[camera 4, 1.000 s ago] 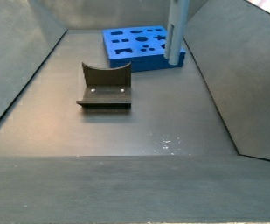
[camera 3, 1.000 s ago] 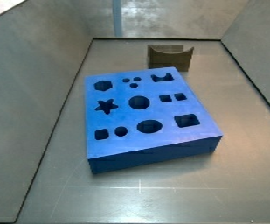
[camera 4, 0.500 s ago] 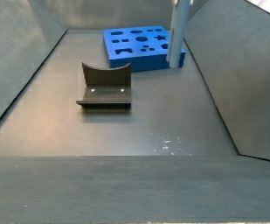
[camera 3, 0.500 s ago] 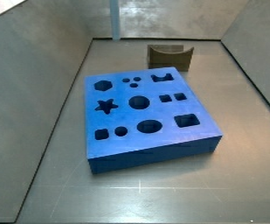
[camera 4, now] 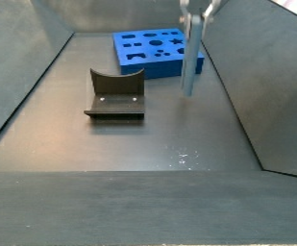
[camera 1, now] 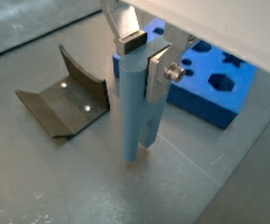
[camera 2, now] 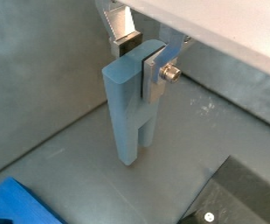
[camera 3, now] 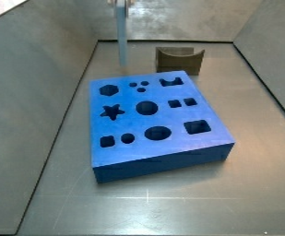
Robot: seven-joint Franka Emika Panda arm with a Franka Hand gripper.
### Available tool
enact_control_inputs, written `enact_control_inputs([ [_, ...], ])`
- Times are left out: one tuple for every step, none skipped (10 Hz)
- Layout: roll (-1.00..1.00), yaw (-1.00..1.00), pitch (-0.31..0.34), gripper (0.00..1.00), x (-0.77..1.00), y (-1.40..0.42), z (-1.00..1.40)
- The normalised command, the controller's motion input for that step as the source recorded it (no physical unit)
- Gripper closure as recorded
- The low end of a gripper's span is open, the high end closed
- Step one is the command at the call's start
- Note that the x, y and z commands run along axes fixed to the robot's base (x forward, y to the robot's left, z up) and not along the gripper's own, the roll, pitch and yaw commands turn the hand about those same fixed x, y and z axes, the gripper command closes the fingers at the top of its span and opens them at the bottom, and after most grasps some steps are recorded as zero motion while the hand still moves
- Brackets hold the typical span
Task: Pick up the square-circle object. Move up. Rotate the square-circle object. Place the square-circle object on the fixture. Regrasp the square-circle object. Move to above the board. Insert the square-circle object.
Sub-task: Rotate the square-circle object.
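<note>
The square-circle object (camera 1: 135, 105) is a long light grey-blue peg hanging upright, and my gripper (camera 1: 143, 57) is shut on its upper end. In both wrist views its lower end hangs free above the grey floor. In a side view the peg (camera 4: 189, 53) hangs to the right of the fixture (camera 4: 114, 94), in front of the board (camera 4: 158, 50). From the other side the peg (camera 3: 120, 32) shows above the board's far left corner (camera 3: 105, 88). The fixture (camera 1: 58, 101), dark brown with a U-shaped notch, is empty. The board (camera 3: 157, 120) is a blue slab with dark cutouts.
Grey walls enclose the floor on the left, right and far sides in both side views. The right wall (camera 4: 259, 86) runs close beside the peg. In a wrist view the board's corner (camera 2: 15, 206) and the fixture's edge (camera 2: 248, 197) lie below the peg.
The peg in my gripper now reaches lower and shows more fully in both side views than a second ago. Board and fixture have not moved.
</note>
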Motion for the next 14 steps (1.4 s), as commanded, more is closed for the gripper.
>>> enact_control_inputs([
  [-0.04, -0.06, -0.037, 1.00, 0.02, 0.04, -0.75],
  [-0.03, -0.06, -0.035, 1.00, 0.02, 0.04, -0.58],
  [-0.01, -0.06, -0.037, 1.00, 0.01, 0.03, -0.36],
  [0.00, -0.06, -0.026, 1.00, -0.01, 0.02, -0.30],
  [0.00, -0.06, -0.026, 1.00, -0.01, 0.02, -0.30],
  [0.00, -0.06, -0.022, 1.00, -0.01, 0.02, -0.30],
  [0.00, -0.05, -0.024, 1.00, -0.01, 0.02, -0.30],
  [0.00, -0.06, -0.024, 1.00, -0.01, 0.02, -0.30],
  [0.00, -0.06, -0.024, 1.00, -0.01, 0.02, -0.30],
  [0.00, -0.06, -0.024, 1.00, -0.01, 0.02, -0.30],
  [0.00, -0.05, -0.023, 1.00, -0.01, 0.02, -0.30],
  [0.00, -0.05, -0.023, 1.00, -0.01, 0.02, -0.30],
  [0.00, -0.05, -0.023, 1.00, -0.01, 0.02, -0.30],
  [0.00, -0.05, -0.023, 0.00, 0.00, 0.00, 0.00],
])
